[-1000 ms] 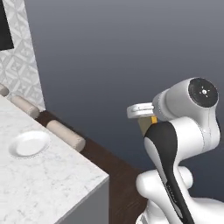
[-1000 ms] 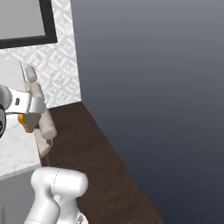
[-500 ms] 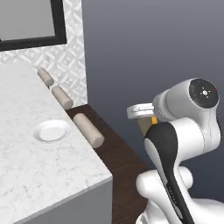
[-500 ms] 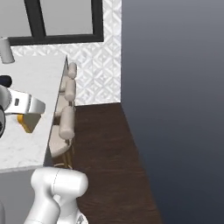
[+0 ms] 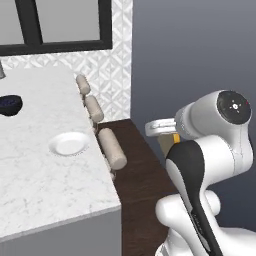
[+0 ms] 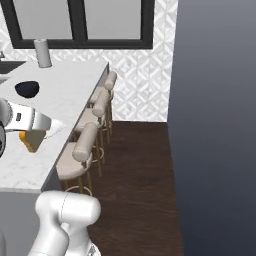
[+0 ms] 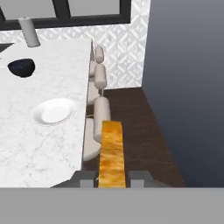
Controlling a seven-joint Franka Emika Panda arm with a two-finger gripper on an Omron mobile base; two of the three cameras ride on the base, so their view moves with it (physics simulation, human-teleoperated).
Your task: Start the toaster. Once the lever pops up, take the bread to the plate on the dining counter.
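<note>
Closest to you in the hand view, your pincer (image 7: 112, 178) is clamped nearly shut on the bread (image 7: 112, 153), a golden slice standing edge-on between the two fingertips and sticking straight up toward 12 o'clock. It hangs over the dark wood floor (image 7: 144, 131), just off the edge of the marble surface (image 7: 39, 144). From the bread, the plate (image 7: 54, 110) sits at about 10 o'clock on that surface, white and bare. Three padded stools (image 7: 101, 111) line the surface edge between bread and plate side. Further out at 11 o'clock you've got a dark bowl (image 7: 22, 67), then a grey cylinder (image 7: 30, 32) near the black-framed window (image 7: 65, 11).
</note>
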